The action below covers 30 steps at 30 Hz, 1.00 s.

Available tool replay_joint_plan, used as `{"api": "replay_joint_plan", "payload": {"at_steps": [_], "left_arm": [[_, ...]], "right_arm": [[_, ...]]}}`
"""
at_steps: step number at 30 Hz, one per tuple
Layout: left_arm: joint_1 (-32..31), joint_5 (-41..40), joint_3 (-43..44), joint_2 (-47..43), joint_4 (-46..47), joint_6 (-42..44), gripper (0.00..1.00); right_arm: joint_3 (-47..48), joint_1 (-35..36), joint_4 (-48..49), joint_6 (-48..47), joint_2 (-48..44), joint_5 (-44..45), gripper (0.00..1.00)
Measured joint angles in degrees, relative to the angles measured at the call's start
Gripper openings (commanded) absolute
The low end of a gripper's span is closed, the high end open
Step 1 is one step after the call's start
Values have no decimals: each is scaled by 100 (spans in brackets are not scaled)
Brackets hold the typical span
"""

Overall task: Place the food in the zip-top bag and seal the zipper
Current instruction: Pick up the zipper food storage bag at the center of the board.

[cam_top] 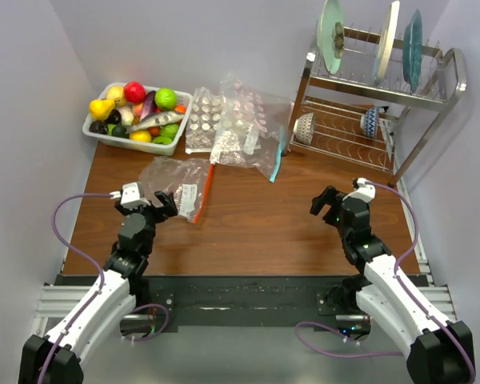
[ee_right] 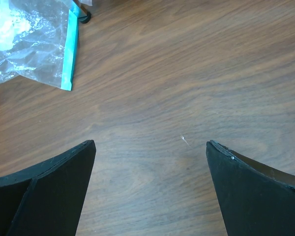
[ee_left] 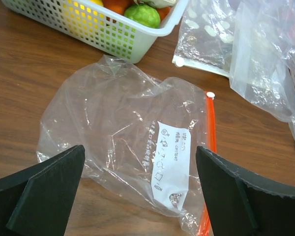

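Observation:
The zip-top bag (cam_top: 176,180) lies flat and empty on the table's left side, its orange-red zipper (cam_top: 207,192) along its right edge. In the left wrist view the bag (ee_left: 118,132) has a white label and the zipper (ee_left: 211,132) runs down its right side. The food (cam_top: 140,112) fills a white basket (cam_top: 96,132) at the back left. My left gripper (cam_top: 156,204) is open, hovering just in front of the bag (ee_left: 140,157). My right gripper (cam_top: 330,206) is open over bare wood on the right (ee_right: 150,147).
A heap of other clear bags (cam_top: 232,120) lies behind the task bag, one with a blue-green strip (cam_top: 277,164), also in the right wrist view (ee_right: 69,54). A metal dish rack (cam_top: 376,96) with plates and bowls stands at the back right.

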Motion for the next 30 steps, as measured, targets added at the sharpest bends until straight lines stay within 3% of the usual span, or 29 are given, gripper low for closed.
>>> {"api": "replay_joint_plan", "payload": {"at_steps": [6, 12, 15, 22, 30], "left_arm": [[-2, 446, 46, 293, 52, 83, 96], [-96, 817, 540, 1309, 76, 85, 92], [-240, 839, 1080, 2006, -13, 94, 89], [-726, 767, 2964, 3991, -439, 280, 68], [-1211, 409, 4013, 5329, -1167, 776, 63]], "right_arm": [[-9, 0, -20, 33, -7, 31, 97], [-9, 0, -85, 92, -26, 44, 96], [-9, 0, -96, 92, -92, 44, 96], [-11, 0, -96, 96, -118, 44, 96], [-11, 0, -92, 94, -98, 46, 96]]}}
